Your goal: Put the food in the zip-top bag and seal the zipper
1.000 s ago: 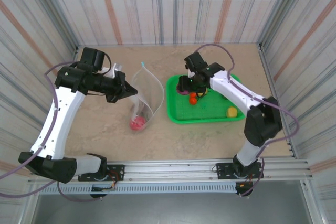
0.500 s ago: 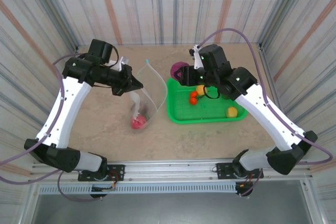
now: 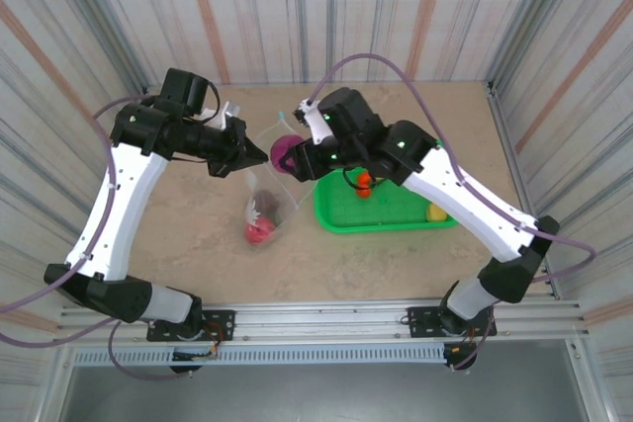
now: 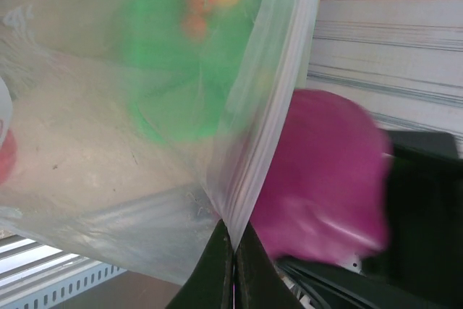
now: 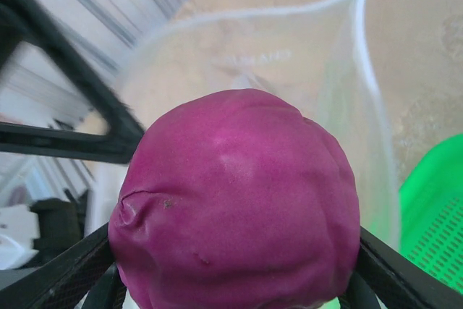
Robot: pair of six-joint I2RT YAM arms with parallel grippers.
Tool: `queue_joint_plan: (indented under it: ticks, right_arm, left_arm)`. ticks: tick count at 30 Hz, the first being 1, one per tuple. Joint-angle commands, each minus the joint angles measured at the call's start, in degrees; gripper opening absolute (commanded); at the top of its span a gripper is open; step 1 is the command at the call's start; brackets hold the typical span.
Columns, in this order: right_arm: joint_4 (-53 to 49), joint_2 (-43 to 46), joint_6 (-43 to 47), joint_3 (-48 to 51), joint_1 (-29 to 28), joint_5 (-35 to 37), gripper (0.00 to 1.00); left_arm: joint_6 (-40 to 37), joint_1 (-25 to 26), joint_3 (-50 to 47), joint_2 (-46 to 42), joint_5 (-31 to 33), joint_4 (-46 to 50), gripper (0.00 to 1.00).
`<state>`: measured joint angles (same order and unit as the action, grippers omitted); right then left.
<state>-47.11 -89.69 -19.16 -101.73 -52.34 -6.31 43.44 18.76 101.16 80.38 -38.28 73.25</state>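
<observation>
My left gripper (image 3: pixel 252 153) is shut on the rim of the clear zip-top bag (image 3: pixel 269 193) and holds its mouth up and open; in the left wrist view the pinched zipper strip (image 4: pixel 278 99) rises from the fingertips. The zipper's light-blue slider (image 3: pixel 281 116) sits at the far end. Inside the bag lies a red food (image 3: pixel 259 232). My right gripper (image 3: pixel 295 157) is shut on a purple food (image 5: pixel 239 200), right at the bag's mouth (image 5: pixel 253 41). Orange food (image 3: pixel 364 183) and yellow food (image 3: pixel 435 211) lie in the basket.
The green mesh basket (image 3: pixel 391 212) stands on the table just right of the bag. Striped walls close in the back and both sides. My right arm reaches leftwards over the basket's left end.
My right gripper has lifted the purple food out of the basket and carried it left to the bag's mouth. My left gripper has raised the bag's rim slightly and kept hold.
</observation>
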Motion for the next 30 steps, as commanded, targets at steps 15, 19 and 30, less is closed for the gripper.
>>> queue_joint_plan:
  ticks: [15,19,30]
  right_arm:
    - [-4.81,-10.34,-0.28,-10.95,-2.65,8.82,0.87]
    - [-2.69,-6.22,0.11,-7.47,-3.03,9.64,0.88]
    - [-4.81,2.70,-4.87,-9.07,-0.11,7.41,0.87]
  left_arm:
    - [-1.04,-0.04,1.19,-1.54,2.99,4.19,0.00]
    - [-0.73,-0.03,0.08,-1.59,2.99,3.29,0.00]
    - [0.93,0.03,-2.72,-3.14,2.68,-0.56,0.00]
